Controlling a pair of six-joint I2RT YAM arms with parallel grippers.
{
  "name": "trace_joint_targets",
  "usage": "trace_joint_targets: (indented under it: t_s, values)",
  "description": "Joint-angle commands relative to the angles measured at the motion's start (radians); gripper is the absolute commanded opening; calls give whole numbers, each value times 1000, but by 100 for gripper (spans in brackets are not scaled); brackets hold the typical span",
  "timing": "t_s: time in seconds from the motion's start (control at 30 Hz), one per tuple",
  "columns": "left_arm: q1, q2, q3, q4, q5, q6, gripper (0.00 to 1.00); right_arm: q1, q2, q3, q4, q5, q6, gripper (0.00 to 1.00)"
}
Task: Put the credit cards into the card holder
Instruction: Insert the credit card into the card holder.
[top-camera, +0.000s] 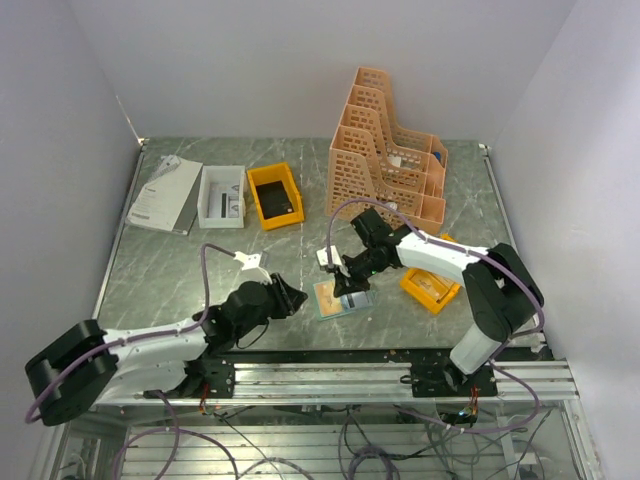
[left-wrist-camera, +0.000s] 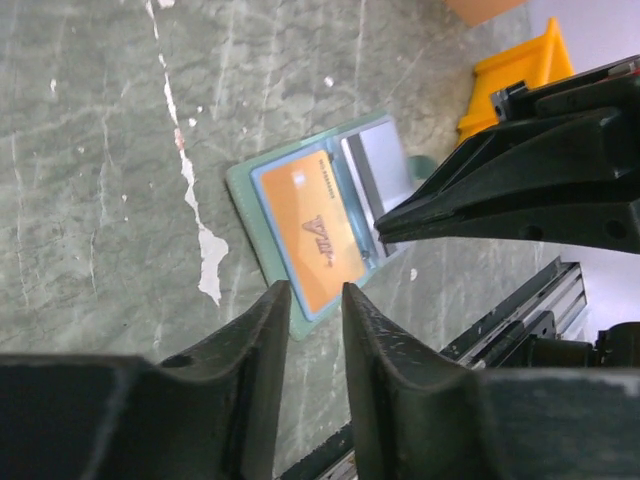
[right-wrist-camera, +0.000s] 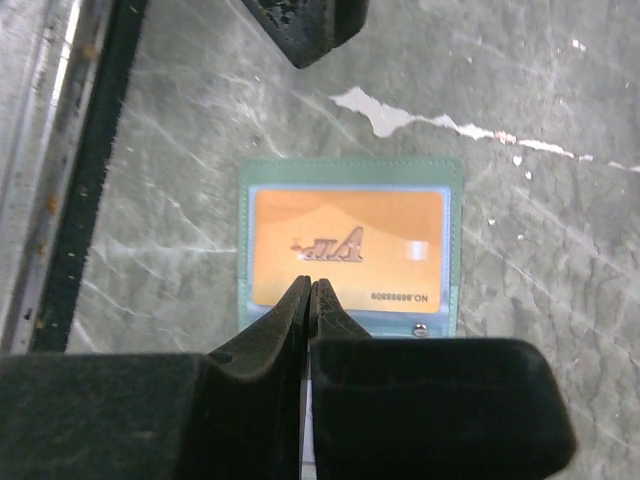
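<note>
The left arm reaches low from the near edge. Its left tool (left-wrist-camera: 312, 290) is half spread and empty, with its tips just short of the card holder (right-wrist-camera: 350, 172). The right arm bends down over the holder. The right tool (right-wrist-camera: 308, 287) is pressed together, its tips at the edge of the one orange credit card (right-wrist-camera: 345, 225), which lies flat on the single open holder on the worktop (top-camera: 180, 270). Right of the holder sits one yellow bin (top-camera: 440, 300). Beyond it are a second yellow bin (top-camera: 272, 222), one white box (top-camera: 208, 195) and one peach file rack (top-camera: 385, 150).
</note>
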Motion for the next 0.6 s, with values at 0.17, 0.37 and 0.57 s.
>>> trace_joint_targets:
  t_s: [0.17, 0.37, 0.57]
  values:
    - [43, 222, 34, 228, 132, -16, 24, 26, 70, 22, 52, 134, 38, 0]
    - [48, 301, 80, 202, 143, 8, 11, 31, 117, 47, 45, 158, 62, 0]
    - [48, 335, 106, 146, 130, 22, 8, 31, 119, 51, 50, 177, 73, 0]
